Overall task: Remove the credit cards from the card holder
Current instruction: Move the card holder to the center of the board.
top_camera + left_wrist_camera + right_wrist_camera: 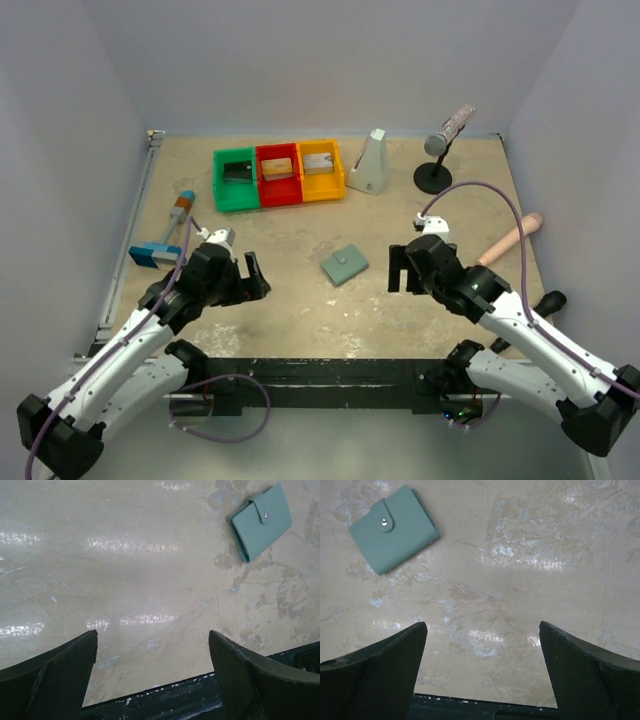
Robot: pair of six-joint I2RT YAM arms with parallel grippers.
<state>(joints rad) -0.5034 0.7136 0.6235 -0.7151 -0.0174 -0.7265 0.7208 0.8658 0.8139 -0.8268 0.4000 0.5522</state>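
The left arm [120, 352] and right arm [545, 338] were built alike: long white links dotted with small dark screws, joined by chunky black joints, each ending in a black block at the base end. A thin grey-purple left cable [267, 403] looped out by the left base, and a matching right cable [470, 184] rose in an arc from the right wrist. A small pale module [220, 238] sat atop each wrist. The left gripper [243, 272] and right gripper [403, 272] were black throughout, and their fingers [50, 682] were matte and wedge-shaped with faintly scuffed edges.
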